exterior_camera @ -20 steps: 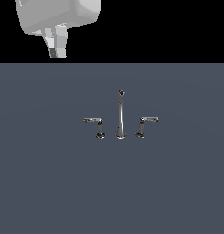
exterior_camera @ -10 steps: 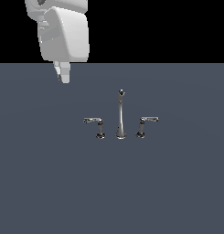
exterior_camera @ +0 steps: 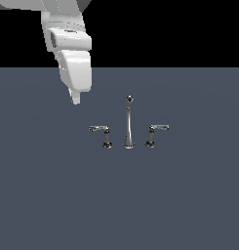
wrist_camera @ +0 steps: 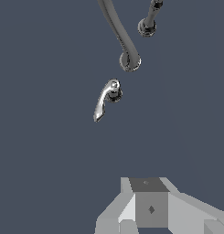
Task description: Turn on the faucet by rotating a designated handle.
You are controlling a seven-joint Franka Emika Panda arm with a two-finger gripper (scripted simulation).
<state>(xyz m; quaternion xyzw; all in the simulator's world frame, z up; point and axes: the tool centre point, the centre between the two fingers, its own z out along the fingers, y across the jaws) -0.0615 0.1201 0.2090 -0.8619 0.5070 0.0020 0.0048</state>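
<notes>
Gripper [exterior_camera: 76,99], its finger spread impossible to tell, hovers well up and away from the spout [exterior_camera: 129,124], presumably lining up on the handle [exterior_camera: 102,132] just beside it.

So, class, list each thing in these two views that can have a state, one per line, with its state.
hand: hovering above the surface, off toward the exterior view's left of the faucet, touching nothing; open or shut cannot be told.
handle: upright post, lever pointing to the exterior view's left, untouched.
twin handle: post leaning slightly, lever pointing to the exterior view's right, untouched.
spout: standing upright between the two handles; no water visible.
</notes>
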